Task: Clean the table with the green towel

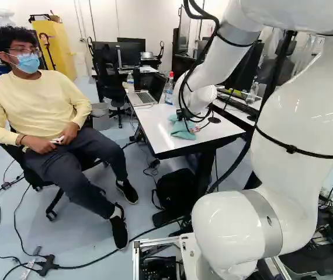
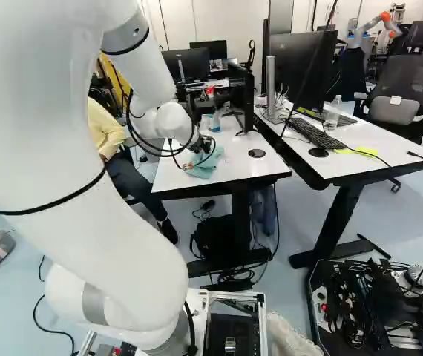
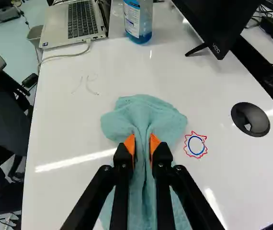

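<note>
A clear bottle [image 3: 139, 21] stands on the far part of the white table [image 1: 160, 140], with blue liquid at its base and a blue-and-white label on its side. The small print on that label runs in lines. Left of the bottle lies an open laptop [image 3: 74, 21], and beyond the table's left edge a grey bin [image 3: 34, 33] stands on the floor; what it holds cannot be made out. A second clear bottle [image 2: 332, 115] stands on the right-hand desk [image 2: 360, 144]. At the near right, a low black tray [image 2: 314, 326] is crowded with cables and small parts. A black bag [image 1: 175, 189] sits under the table. The nearer monitor [image 3: 213, 19], far and to the right, carries white lettering on its frame. Closer in, just right of the towel [image 3: 143, 117], a drawn mark [image 3: 195, 145] shows a jagged red outline around a blue oval; faint squiggles [image 3: 87, 85] lie far and left of it. The towel is soft blue-green and rumpled, lying on the near part of the table, its far end spread in rounded lobes, its middle pinched up into a lengthwise fold. The gripper [image 2: 204, 147] is clamped on that fold, an orange pad [image 3: 130, 145] pressed against each side. A round black grommet [image 3: 258, 125] sits in the tabletop, farther right than the drawn mark.
</note>
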Robot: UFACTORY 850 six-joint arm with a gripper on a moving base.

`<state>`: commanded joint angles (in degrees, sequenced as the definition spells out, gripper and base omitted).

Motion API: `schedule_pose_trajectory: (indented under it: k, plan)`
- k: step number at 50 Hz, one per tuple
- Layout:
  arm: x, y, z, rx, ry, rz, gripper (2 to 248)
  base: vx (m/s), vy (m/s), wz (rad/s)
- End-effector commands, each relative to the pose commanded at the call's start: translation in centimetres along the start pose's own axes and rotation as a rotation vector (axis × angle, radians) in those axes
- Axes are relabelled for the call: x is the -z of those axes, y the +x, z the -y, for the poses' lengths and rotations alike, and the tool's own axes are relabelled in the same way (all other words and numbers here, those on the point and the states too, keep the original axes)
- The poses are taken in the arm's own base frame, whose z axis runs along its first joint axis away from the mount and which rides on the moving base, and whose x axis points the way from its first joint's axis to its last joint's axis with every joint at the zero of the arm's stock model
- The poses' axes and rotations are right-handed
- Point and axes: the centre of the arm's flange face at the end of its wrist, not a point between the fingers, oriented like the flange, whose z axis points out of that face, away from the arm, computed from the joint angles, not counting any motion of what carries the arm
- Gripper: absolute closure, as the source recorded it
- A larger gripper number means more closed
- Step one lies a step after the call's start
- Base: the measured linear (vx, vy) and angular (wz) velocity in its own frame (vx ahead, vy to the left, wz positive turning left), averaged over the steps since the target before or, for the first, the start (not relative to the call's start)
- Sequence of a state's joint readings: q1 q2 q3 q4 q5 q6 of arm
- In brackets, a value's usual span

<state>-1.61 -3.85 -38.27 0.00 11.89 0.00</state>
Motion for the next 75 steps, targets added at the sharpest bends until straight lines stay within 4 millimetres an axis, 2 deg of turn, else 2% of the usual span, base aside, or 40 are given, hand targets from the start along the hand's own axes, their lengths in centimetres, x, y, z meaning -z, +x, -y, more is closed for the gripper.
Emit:
schedule_pose_trajectory:
  k: [75]
  plan:
    - [0.0, -1.1, 0.0, 0.0, 0.0, 0.12, 194, 0.0, 0.0, 0.0]
